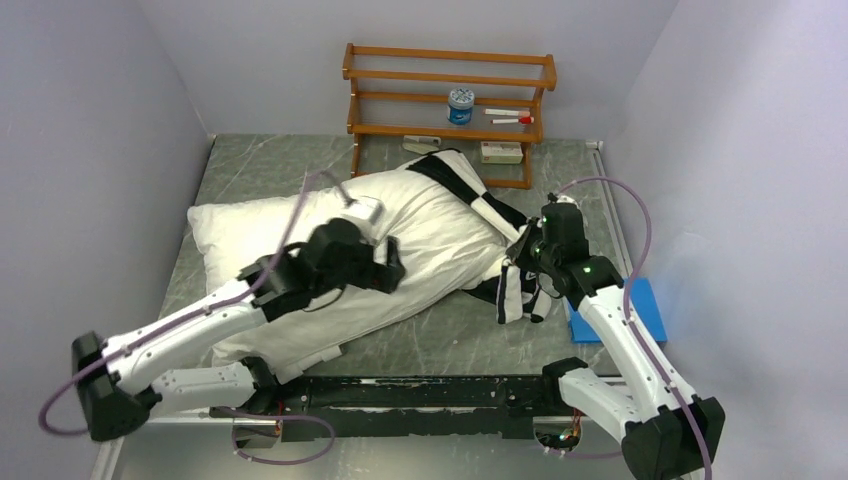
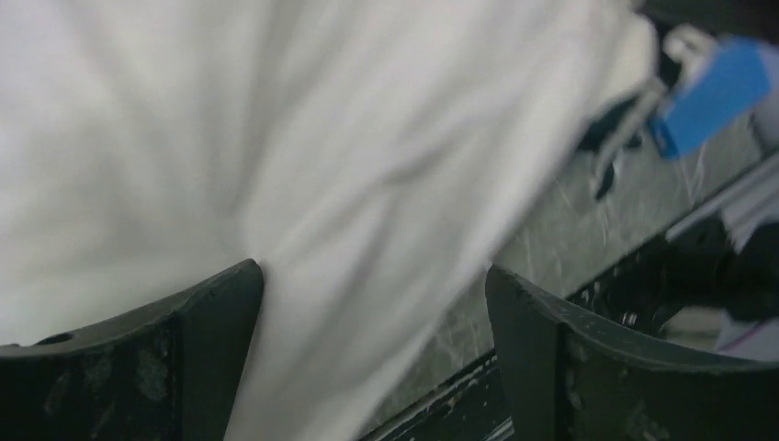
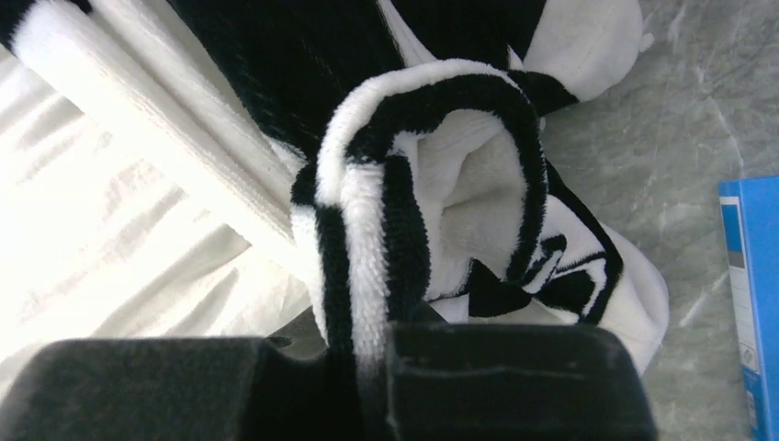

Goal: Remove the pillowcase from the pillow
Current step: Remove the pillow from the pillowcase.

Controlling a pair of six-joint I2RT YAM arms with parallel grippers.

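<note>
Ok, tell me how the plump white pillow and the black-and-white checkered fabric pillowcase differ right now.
The plump plain white pillow lies spread across the table; the black-and-white checkered fabric pillowcase is bunched at one end. The open left claw is over the pillow; the shut right claw pinches the pillowcase's striped edge. Both are soft and wrinkled.

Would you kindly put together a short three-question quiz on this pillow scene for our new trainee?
1. True or false: the right gripper is shut on the pillowcase.
2. The left gripper is at: A the pillow; B the blue pad; C the shelf.
3. Fill in: the left gripper's jaws stand ___.
Key: 1 true; 2 A; 3 open.
</note>
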